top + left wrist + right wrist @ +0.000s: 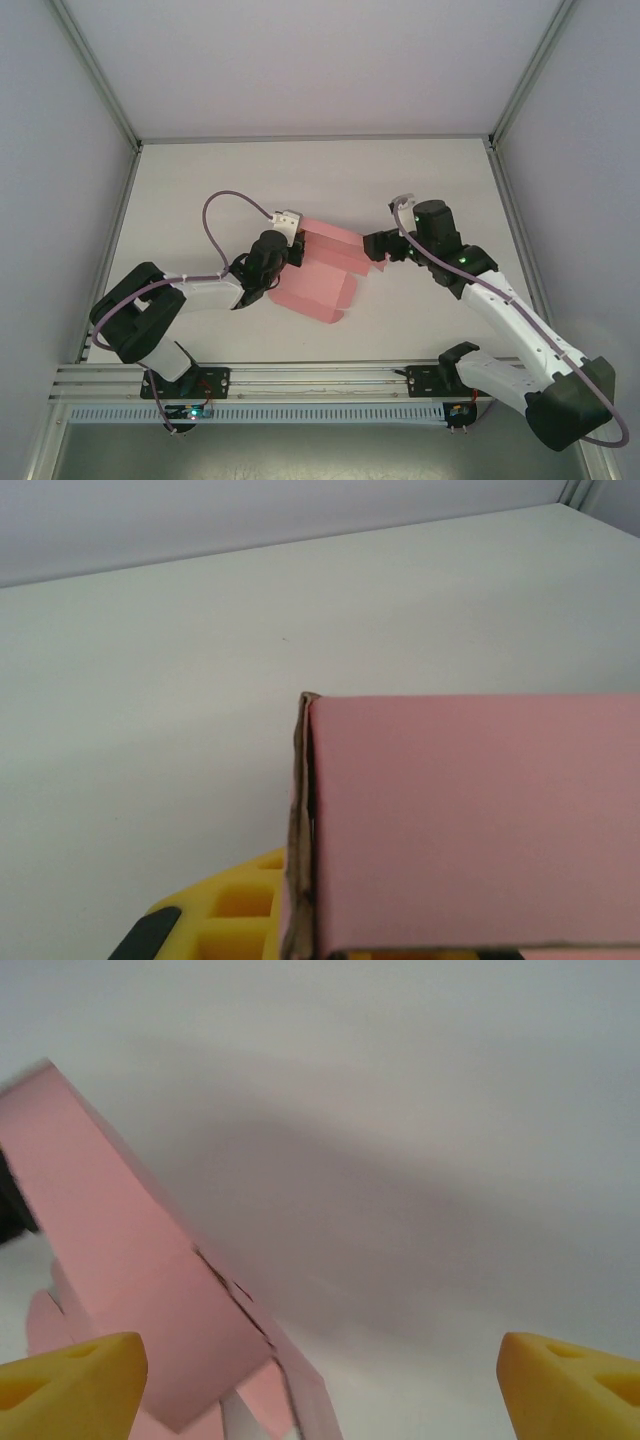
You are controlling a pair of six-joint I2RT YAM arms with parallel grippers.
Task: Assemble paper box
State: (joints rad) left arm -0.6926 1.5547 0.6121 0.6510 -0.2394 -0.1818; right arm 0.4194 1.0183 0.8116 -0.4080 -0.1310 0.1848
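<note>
Left gripper (pixel 293 250), seen from the top camera, is pressed together on the left end of the paper box (pixel 325 285), a partly folded pink card lying mid-table with its flaps fanned toward me. I see bare white table (pixel 300 170) open on every side of it, and the enclosure walls (pixel 50 150) stand well apart from both arms. Across from it, my right gripper (pixel 376 247) hovers just beside the card's right end with its jaws spread. I cannot tell whether a finger touches the card.

Through the left wrist camera, a pink panel of the paper box (pixel 470 820) stands close, its raw folded edge upright near centre. One yellow finger pad (pixel 235 915) shows beneath it. Open table (pixel 200 650) runs beyond to the back wall (pixel 250 520).

Through the right wrist camera, my yellow fingertips (pixel 70 1380) sit wide apart at the bottom corners, pinching nothing. The paper box (pixel 120 1240) slants down toward the left one, blurred, with bare table (pixel 450 1160) to its right.
</note>
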